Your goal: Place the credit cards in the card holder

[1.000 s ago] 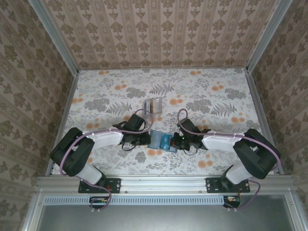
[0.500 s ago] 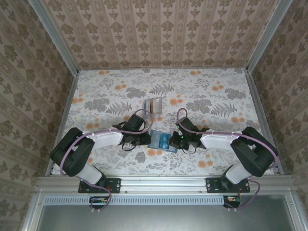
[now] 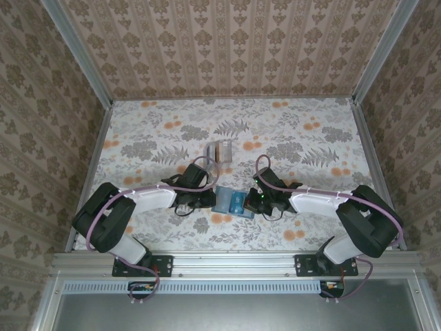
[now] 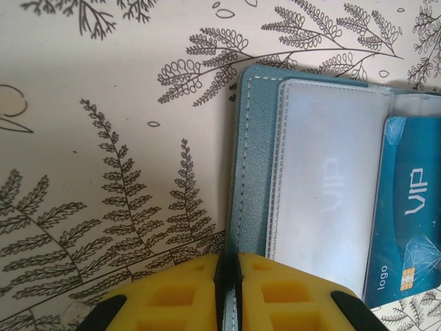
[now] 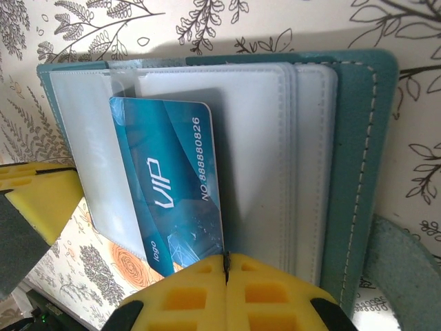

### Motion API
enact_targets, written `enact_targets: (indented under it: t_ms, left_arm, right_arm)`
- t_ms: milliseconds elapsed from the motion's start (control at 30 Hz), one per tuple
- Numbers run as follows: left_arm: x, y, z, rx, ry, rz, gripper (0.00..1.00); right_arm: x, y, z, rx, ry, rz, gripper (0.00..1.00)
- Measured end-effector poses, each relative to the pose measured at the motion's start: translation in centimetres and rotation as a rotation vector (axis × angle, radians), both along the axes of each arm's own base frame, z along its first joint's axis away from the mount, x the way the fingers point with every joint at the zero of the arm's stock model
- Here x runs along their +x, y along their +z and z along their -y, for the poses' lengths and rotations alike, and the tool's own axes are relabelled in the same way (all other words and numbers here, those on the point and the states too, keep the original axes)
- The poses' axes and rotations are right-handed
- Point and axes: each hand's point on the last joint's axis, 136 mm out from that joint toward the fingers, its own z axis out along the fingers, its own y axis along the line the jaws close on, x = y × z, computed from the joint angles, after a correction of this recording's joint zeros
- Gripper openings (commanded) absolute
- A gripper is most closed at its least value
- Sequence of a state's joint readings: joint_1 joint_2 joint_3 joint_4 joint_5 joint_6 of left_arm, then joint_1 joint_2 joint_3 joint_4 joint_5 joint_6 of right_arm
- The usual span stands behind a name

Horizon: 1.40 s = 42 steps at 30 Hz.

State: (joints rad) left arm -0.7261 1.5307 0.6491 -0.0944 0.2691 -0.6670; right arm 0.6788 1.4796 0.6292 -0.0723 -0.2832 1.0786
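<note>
Blue VIP card (image 5: 169,186) insertion into wallet (image 4: 251,172)
Clamps wallet cover in left claw (image 4: 227,276), card corner in right claw (image 5: 225,272); next calls for straight push into clear sleeve.

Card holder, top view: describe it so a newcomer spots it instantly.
On the floral table, find the open teal wallet at front centre. That is the card holder: a small teal cover with clear sleeves inside, between the two claws.
</note>
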Motion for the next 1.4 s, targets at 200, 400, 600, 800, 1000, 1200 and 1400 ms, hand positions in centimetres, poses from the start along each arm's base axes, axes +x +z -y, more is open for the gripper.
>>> enact_targets:
  t_ms: [200, 400, 600, 800, 1000, 1200, 1400]
  left_arm:
    - [0.1, 0.0, 0.1, -0.005, 0.004, 0.001, 0.15]
    - [0.1, 0.0, 0.2, -0.012, 0.005, 0.004, 0.15]
    - [0.1, 0.0, 0.2, -0.017, 0.005, 0.008, 0.15]
    - [0.2, 0.0, 0.3, -0.022, 0.009, 0.008, 0.15]
    - [0.2, 0.0, 0.3, -0.025, 0.008, 0.008, 0.15]
    - [0.1, 0.0, 0.3, -0.025, 0.008, 0.008, 0.15]
    - [0.1, 0.0, 0.3, -0.026, 0.007, 0.009, 0.15]
  right_arm:
    - [0.1, 0.4, 0.1, -0.003, -0.007, 0.005, 0.00]
    - [0.0, 0.5, 0.2, -0.007, -0.017, 0.004, 0.00]
    - [-0.1, 1.1, 0.2, -0.003, -0.021, 0.013, 0.11]
    - [-0.1, 1.1, 0.2, -0.010, -0.001, 0.023, 0.34]
    - [-0.3, -0.3, -0.1, -0.030, 0.015, -0.011, 0.41]
    - [0.5, -0.3, -1.5, -0.019, 0.031, 0.002, 0.37]
    - [0.6, -0.3, -1.7, -0.021, 0.033, 0.001, 0.31]
